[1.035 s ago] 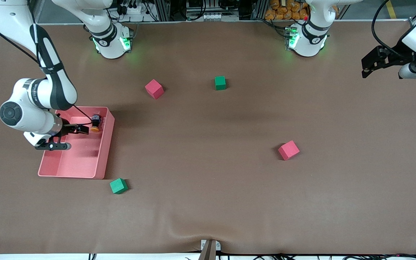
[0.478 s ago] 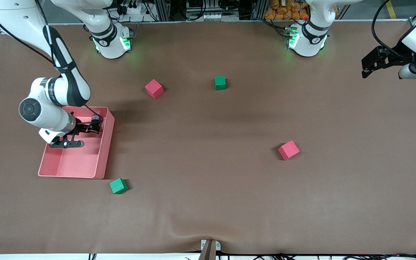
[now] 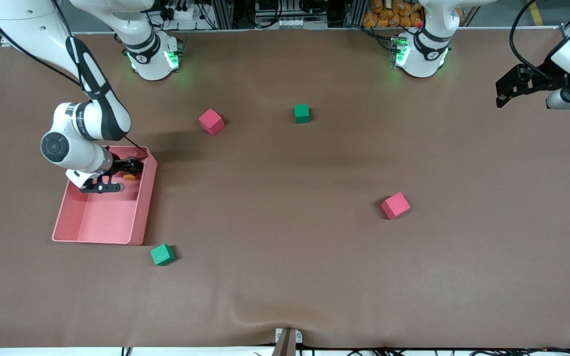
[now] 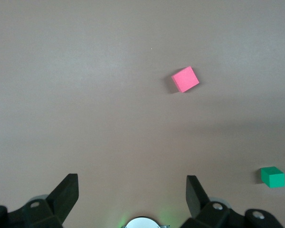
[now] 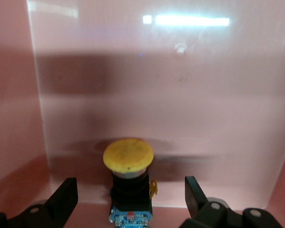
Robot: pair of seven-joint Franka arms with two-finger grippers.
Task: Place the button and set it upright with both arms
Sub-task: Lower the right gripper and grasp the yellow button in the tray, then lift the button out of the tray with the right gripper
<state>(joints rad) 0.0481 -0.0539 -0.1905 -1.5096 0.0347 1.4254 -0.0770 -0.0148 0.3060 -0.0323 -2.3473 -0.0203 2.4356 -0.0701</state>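
Right end effector (image 5: pixel 128 199) hangs open inside the pink bin (image 3: pixel 142 207), jaws flanking the button (image 5: pixel 128 164). Left end effector (image 4: pixel 132 197) waits open over the counter's (image 3: pixel 314 267) three o'clock end.

Robotics lab, four white Franka arms (image 3: pixel 87 123) at brown-covered table (image 3: pixel 285 277), aluminium framing and cabling (image 3: pixel 186 12) at the arms' bases, foam test cubes (image 3: pixel 395 205)

No text, label or number can be read on anything in these views.
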